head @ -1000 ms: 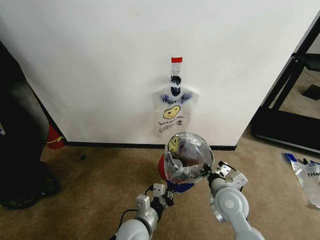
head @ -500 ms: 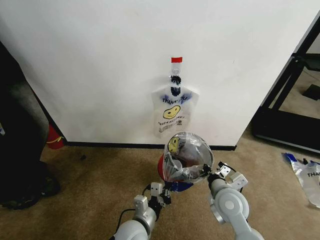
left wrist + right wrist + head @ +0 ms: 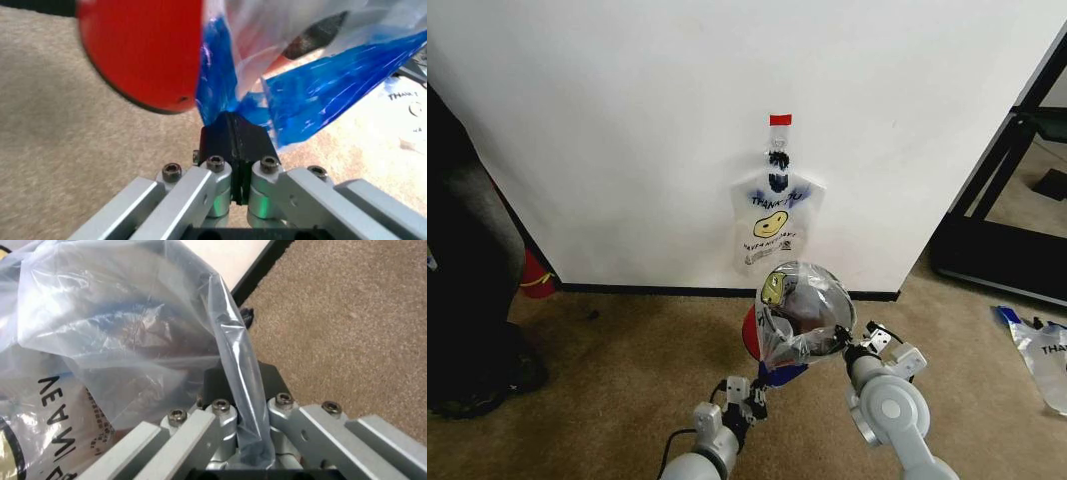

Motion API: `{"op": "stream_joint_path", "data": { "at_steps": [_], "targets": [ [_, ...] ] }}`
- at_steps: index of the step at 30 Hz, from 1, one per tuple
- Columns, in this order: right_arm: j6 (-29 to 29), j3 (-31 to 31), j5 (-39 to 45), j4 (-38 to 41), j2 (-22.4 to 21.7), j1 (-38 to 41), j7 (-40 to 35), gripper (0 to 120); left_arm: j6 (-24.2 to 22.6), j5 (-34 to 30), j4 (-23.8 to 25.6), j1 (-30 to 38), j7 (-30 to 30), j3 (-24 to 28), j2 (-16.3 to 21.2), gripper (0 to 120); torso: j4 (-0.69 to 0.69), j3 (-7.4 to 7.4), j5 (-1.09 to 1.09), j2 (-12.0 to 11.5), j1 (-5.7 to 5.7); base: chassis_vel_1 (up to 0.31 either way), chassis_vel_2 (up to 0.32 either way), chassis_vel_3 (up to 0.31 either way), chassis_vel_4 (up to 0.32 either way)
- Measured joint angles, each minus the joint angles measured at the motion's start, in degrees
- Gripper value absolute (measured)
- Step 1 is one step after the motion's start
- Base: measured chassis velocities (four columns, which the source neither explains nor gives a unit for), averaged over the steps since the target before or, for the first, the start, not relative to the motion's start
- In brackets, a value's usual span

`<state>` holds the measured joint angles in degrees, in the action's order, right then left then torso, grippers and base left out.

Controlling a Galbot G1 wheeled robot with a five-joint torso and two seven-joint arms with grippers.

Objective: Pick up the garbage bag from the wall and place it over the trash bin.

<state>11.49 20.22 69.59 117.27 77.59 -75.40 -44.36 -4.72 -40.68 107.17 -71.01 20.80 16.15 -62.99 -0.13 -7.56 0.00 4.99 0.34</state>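
The garbage bag (image 3: pixel 805 305) is a clear plastic bag with a yellow smiley face, ballooned over the trash bin on the carpet before the wall. The bin's red base (image 3: pixel 750 335) peeks out on its left and is large in the left wrist view (image 3: pixel 140 50). My left gripper (image 3: pixel 752 396) sits low in front of the bin, shut on the bag's blue handle (image 3: pixel 320 85), with its jaws pressed together (image 3: pixel 231 122). My right gripper (image 3: pixel 849 347) is at the bag's right side, shut on a fold of clear plastic (image 3: pixel 237 385).
One more smiley bag hangs on the white wall under red tape (image 3: pixel 780 119). Another bag (image 3: pixel 1042 350) lies on the carpet at far right. A black frame (image 3: pixel 997 200) stands at right, a red cylinder (image 3: pixel 535 276) and a person in dark clothes at left.
My left gripper has barely moved, still holding the blue handle. The right gripper and bag top have barely moved.
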Motion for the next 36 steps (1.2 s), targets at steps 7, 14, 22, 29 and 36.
{"op": "stream_joint_path", "data": {
  "at_steps": [7,14,22,29,36],
  "targets": [
    [0.0,-0.6,0.2,0.4,0.7,-0.2,0.1,0,0.0,1.1,-3.4,5.1,0.5,4.4,-4.7,0,0.0,0.0,-0.01,0.0,0.0,0.0,0.0,0.0,0.0],
    [0.0,-0.6,0.1,0.4,0.7,-0.5,0.2,0,0.0,1.1,-4.6,6.7,1.1,4.6,-6.2,0,0.0,0.0,0.0,0.0,0.0,0.0,0.0,0.0,0.0],
    [0.0,-0.8,-0.2,-0.4,1.1,-0.2,0.1,0,0.5,1.2,-2.8,5.0,0.6,3.7,-4.7,0,-0.01,0.0,-0.01,0.0,0.0,0.0,0.0,0.0,0.0],
    [0.0,-0.7,-1.3,-2.2,0.9,1.4,-0.7,0,-1.2,3.8,5.0,-0.4,-1.2,2.8,3.8,13,0.0,0.0,0.0,0.0,0.0,0.0,0.0,0.0,0.0],
    [0.4,-1.1,-2.3,-2.8,-0.6,1.8,-1.2,0,-1.1,7.6,10.6,-4.2,-2.4,0.0,9.7,35,0.0,0.0,-0.03,0.0,0.0,0.0,0.0,0.0,0.0]
  ]
}}
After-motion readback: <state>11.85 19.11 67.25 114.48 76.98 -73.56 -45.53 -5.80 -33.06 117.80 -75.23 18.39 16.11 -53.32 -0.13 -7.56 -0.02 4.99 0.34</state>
